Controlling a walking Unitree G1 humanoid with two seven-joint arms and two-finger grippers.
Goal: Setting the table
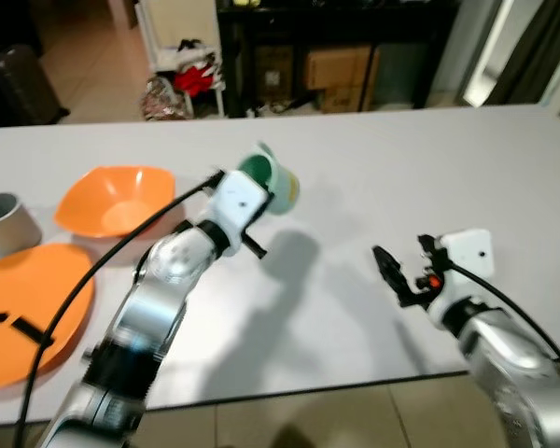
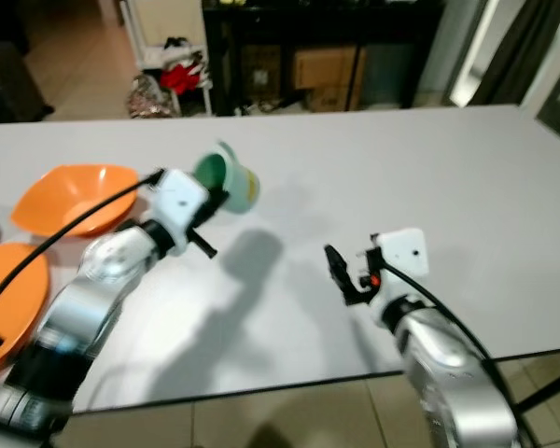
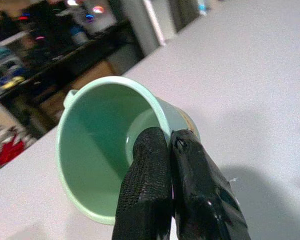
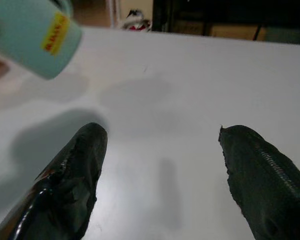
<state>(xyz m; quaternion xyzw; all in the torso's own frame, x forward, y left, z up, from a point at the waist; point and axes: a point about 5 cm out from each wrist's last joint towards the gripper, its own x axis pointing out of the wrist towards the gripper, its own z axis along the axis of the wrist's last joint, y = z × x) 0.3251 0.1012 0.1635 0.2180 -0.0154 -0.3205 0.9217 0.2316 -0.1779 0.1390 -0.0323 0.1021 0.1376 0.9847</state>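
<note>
Left gripper lifts a green cup above the white table.
Its fingers pinch the cup's rim; the right gripper hovers wide open, empty.

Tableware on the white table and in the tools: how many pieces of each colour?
Orange: 2, a bowl and a plate.
Green: 1, a cup pinched at its rim by the left tool.
Grey: 1, a cup at the table's left edge.
Total: 4.
</note>
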